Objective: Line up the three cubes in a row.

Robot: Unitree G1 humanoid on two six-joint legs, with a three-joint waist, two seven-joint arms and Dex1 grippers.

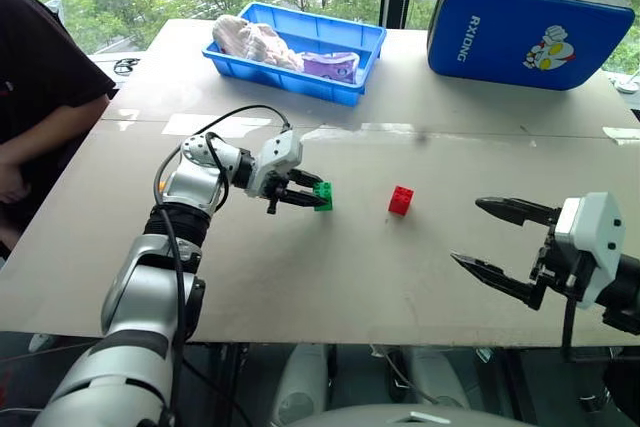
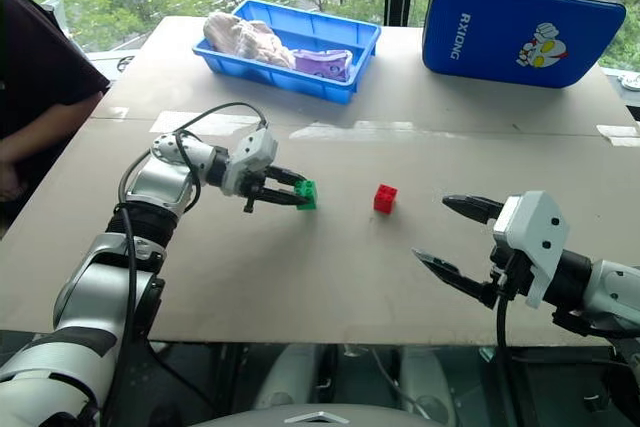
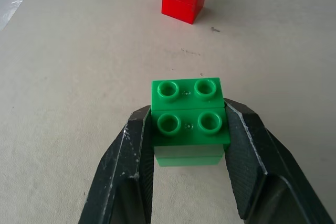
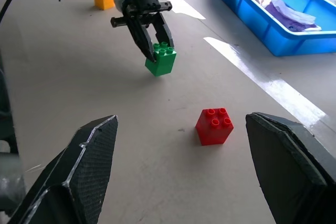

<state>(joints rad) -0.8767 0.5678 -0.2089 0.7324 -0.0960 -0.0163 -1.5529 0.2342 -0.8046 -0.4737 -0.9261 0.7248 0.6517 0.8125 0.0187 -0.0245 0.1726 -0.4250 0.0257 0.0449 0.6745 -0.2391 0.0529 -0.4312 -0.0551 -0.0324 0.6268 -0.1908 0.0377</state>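
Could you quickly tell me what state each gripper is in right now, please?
Left gripper: shut on the green cube.
Right gripper: open, holding nothing, with the red cube lying ahead of it.

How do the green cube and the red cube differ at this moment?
The green cube sits clamped between the left gripper fingers; the red cube stands free on the table, untouched. The red cube lies nearer the open right gripper. Both are studded blocks, studs up.

Blue case (image 1: 530,32) — "RXIONG"
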